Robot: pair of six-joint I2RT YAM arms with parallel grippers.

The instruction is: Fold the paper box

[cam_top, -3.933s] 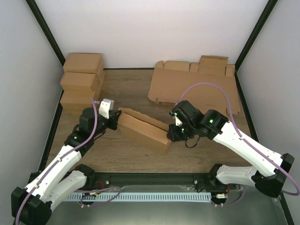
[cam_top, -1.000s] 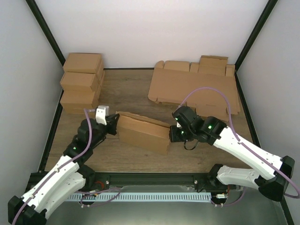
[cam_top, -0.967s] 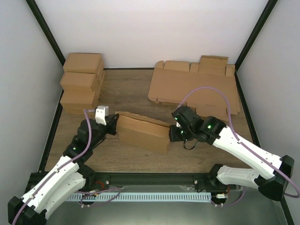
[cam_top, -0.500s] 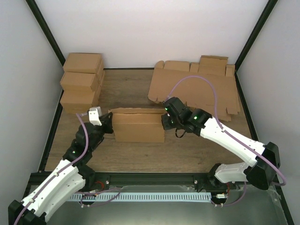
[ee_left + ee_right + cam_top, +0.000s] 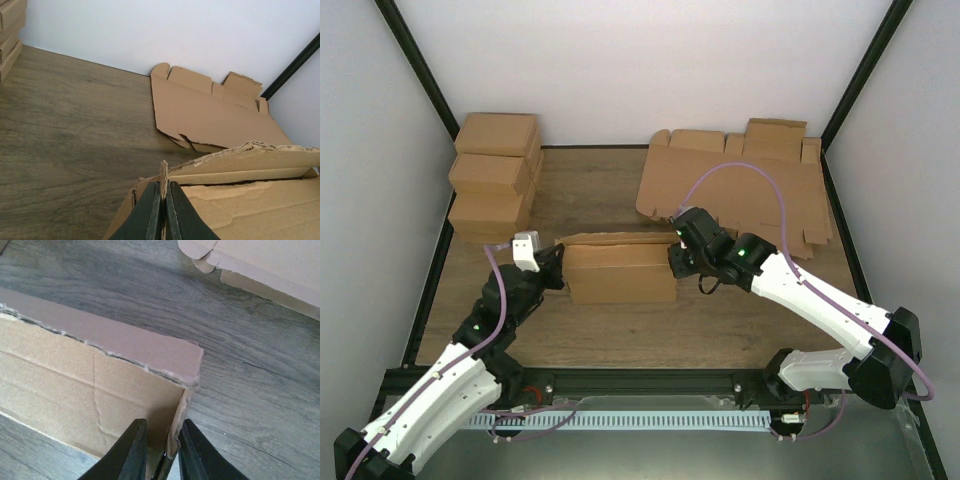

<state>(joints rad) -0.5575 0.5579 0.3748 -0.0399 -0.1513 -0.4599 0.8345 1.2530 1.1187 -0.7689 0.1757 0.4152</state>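
Wood-grain table point(image 5: 600, 335) carries the paper box point(image 5: 620, 272) at its middle, half-formed between both arms, near the flat blanks point(image 5: 740, 190) behind. We see the left gripper point(image 5: 163, 210) pinched tight on the box's left end wall, while the right gripper point(image 5: 162, 452) straddles the right end wall with jaws slightly parted. Gripped at one end only, the box could, we judge, pivot or spring open, undoing its raised walls.

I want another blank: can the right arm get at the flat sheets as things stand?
Probably yes: the flat sheets lie just beyond the right gripper, nothing lying between. Its fingers straddle an end wall of the paper box, so it must back off first.
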